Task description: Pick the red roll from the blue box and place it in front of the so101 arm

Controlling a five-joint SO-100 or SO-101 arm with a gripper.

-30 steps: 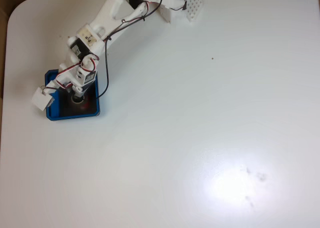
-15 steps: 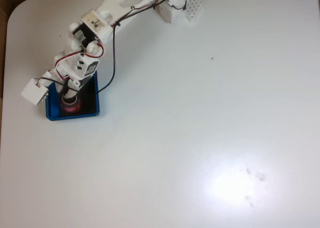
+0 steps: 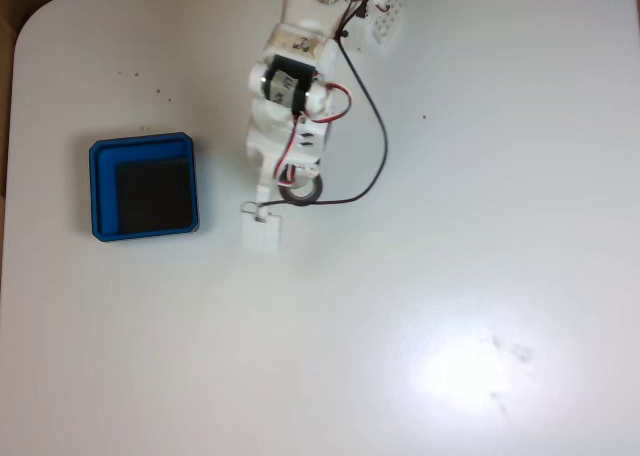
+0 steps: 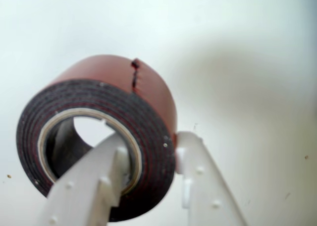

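The red roll [image 4: 99, 137] is pinched by the gripper [image 4: 148, 161], one finger [image 4: 94, 186] through the core hole, the other on the outer rim, hole axis roughly upright. Beneath it lies the bare table [image 3: 450, 226]. The blue box [image 3: 143, 186], well apart to the left in the fixed view, is seen empty, so only lowering and release appear left.

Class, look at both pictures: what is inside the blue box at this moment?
The box shows just its bare black floor. The red roll is held by the gripper, one finger through its hole. No part of the box is covered.
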